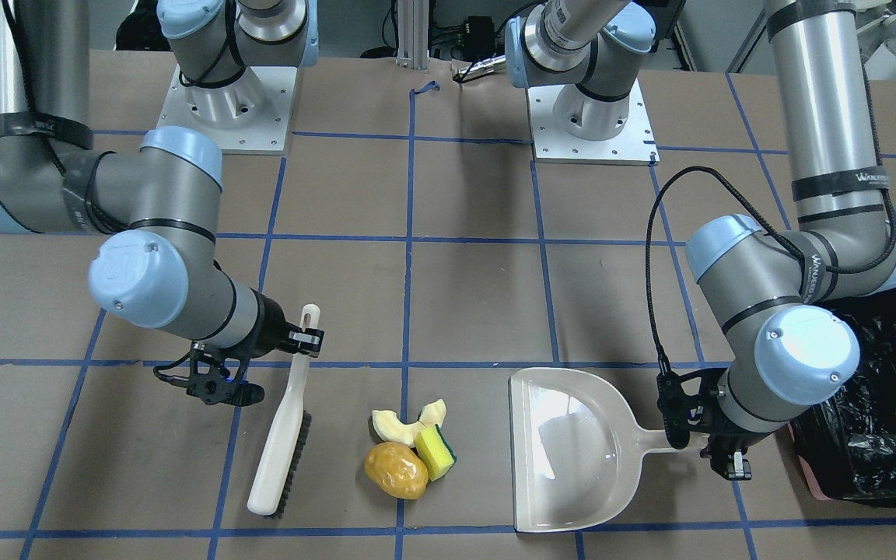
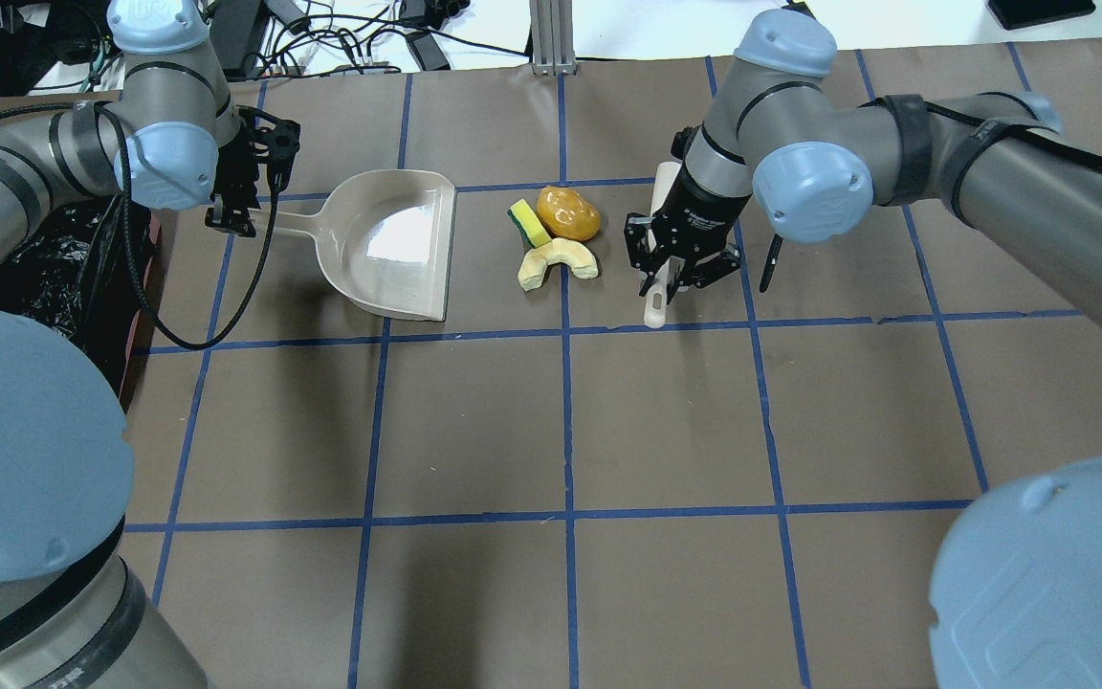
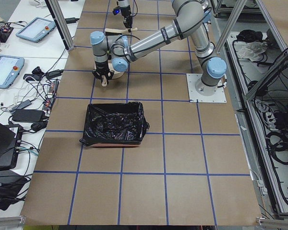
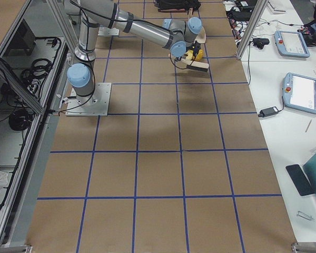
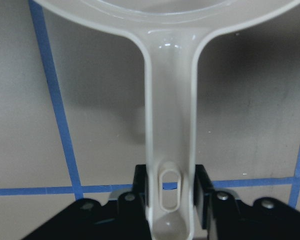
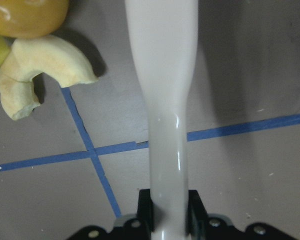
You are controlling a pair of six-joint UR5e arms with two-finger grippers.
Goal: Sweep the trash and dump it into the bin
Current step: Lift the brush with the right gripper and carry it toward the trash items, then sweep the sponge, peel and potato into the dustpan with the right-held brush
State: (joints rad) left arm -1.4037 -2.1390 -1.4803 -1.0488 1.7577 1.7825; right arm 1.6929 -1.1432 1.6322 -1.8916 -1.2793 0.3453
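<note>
In the front-facing view, the right gripper [image 1: 304, 339] is clamped on the upper handle of a cream hand brush [image 1: 281, 435], whose dark bristles face the trash. The left gripper [image 1: 689, 435] is closed on the handle of the beige dustpan [image 1: 572, 498], which lies flat with nothing in it. The trash sits in one tight cluster at the brush's 3 o'clock and the dustpan's 9 o'clock. It is a glossy yellow-orange potato-like lump [image 1: 395, 470], a yellow sponge block [image 1: 434, 453] with a green side touching the lump, and two pale curved peel slices [image 1: 405, 424] at the lump's 12 o'clock. The bin [image 1: 883, 404], lined with crinkly black plastic and showing a pink edge, stands at the dustpan's 3 o'clock, partly behind the left arm.

In the overhead view the cluster lies at 3 o'clock from the dustpan's open lip, near it but apart. The brush is mostly hidden under the right wrist.

The exterior left view shows the bin open, with nothing readable among the folds. The exterior right view is too small to add anything.

In the left wrist view, the fingers [image 5: 140, 185] press both sides of the dustpan handle. In the right wrist view, the jaws pinch the brush handle, with the peel slices at 10 o'clock.

Both tools appear to be in hand, but nothing is swept yet. Sweeping, lifting and dumping all remain.
</note>
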